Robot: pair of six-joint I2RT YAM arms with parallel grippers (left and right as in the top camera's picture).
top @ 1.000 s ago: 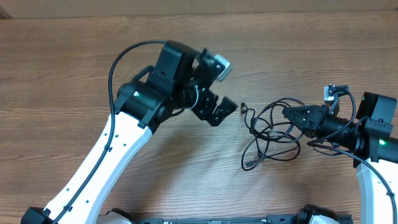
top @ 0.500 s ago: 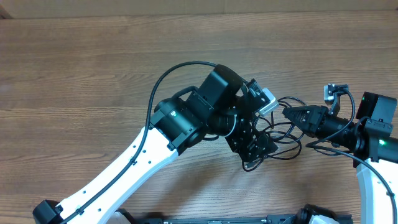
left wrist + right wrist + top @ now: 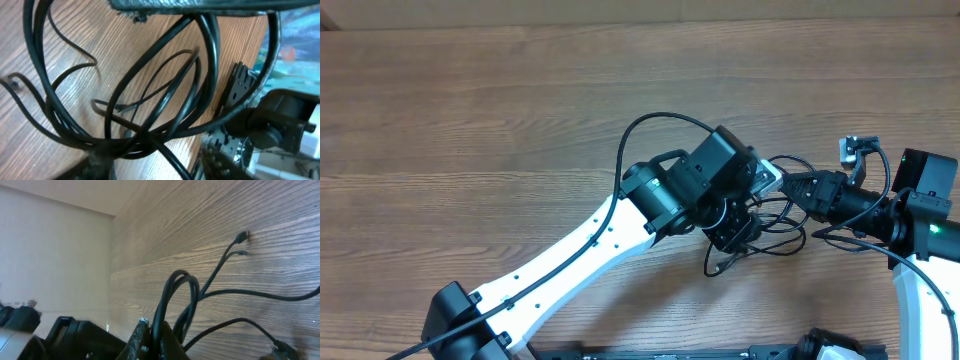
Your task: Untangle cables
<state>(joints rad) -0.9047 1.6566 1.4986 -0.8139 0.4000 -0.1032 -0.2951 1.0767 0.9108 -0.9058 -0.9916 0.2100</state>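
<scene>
Stretching in from lower left, L arm [image 3: 580, 250] holds the left gripper [image 3: 735, 228] low over the cables [image 3: 772, 212], a loose black tangle right of centre held up above the wood table [image 3: 470, 120]. Wrist cam shows loops crossing betw. its fingers [image 3: 190, 5]; they are not pinched yet, the jaws still stand apart. From the right edge, the right gripper [image 3: 788, 184] is closed on a doubled strand at the tangle's upper side. A plug end [image 3: 718, 266] lies at the tangle's lower left.
</scene>
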